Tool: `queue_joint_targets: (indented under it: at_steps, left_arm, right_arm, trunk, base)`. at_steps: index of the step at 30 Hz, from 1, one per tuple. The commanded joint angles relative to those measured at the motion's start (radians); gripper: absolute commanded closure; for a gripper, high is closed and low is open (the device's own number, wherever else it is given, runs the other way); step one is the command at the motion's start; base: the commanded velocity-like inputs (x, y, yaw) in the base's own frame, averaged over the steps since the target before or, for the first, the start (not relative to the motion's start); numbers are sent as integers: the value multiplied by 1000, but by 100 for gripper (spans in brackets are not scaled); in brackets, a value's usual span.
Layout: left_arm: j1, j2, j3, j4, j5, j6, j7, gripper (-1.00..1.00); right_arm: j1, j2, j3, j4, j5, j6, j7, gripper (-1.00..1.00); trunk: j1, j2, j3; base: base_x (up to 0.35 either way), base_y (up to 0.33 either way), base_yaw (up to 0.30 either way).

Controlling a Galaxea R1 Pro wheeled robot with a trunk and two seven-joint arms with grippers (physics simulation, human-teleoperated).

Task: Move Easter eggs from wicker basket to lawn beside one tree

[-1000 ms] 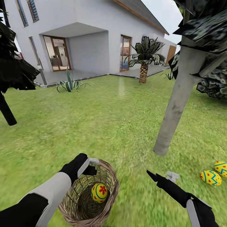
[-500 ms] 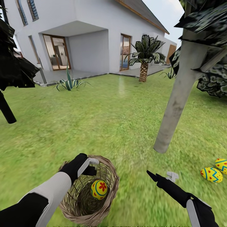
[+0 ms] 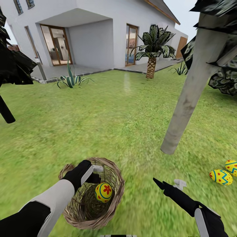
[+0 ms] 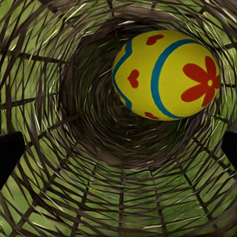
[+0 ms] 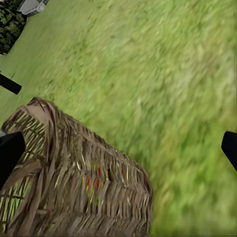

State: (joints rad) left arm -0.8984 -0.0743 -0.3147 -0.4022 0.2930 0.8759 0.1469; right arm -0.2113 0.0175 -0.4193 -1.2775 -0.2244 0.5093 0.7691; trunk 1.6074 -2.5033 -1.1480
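Note:
The wicker basket [image 3: 113, 197] stands on the lawn [image 3: 108, 125] in front of me, and one yellow Easter egg [image 3: 103, 192] with a red flower lies inside it. My left gripper [image 3: 96, 173] is open in the basket's mouth, just above that egg [image 4: 168, 74]; its fingertips [image 4: 10, 155] flank the wicker wall [image 4: 98, 163]. My right gripper [image 3: 167, 182] hangs open over the grass to the right of the basket [image 5: 74, 182]. Two more Easter eggs [image 3: 220, 177] [image 3: 231, 167] lie on the grass to the right of the pale grey tree trunk [image 3: 187, 98].
A white house [image 3: 95, 33] with a grey patio stands at the back. A palm [image 3: 151, 59] and a spiky plant [image 3: 69, 80] grow at the lawn's far edge. A thin black trunk [image 3: 6, 112] rises at the left. Open grass lies between the basket and the grey trunk.
The whole view has shifted upward, so the camera moved. My left gripper now sits a little deeper in the basket's mouth, nearer the egg. The right gripper looks unchanged.

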Motion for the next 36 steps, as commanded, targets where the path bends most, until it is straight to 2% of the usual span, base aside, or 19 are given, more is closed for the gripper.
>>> queue_joint_targets:
  at_steps: [1,25,36]
  left_arm:
    - [-1,1,-8,-1,11,3,8,-100]
    - [1,2,-21,-2,6,-15,9,-100]
    - [1,2,-25,-5,3,-58,9,-100]
  right_arm:
    - [-1,1,-3,0,-6,8,3,-100]
    - [0,1,-2,0,-10,8,4,-100]
    - [0,1,-3,0,-11,8,4,-100]
  trunk:
    - [0,-1,-5]
    - [11,-6,-98]
    - [16,-9,-140]
  base:
    - [0,0,0]
    - [0,0,0]
    - [0,0,0]
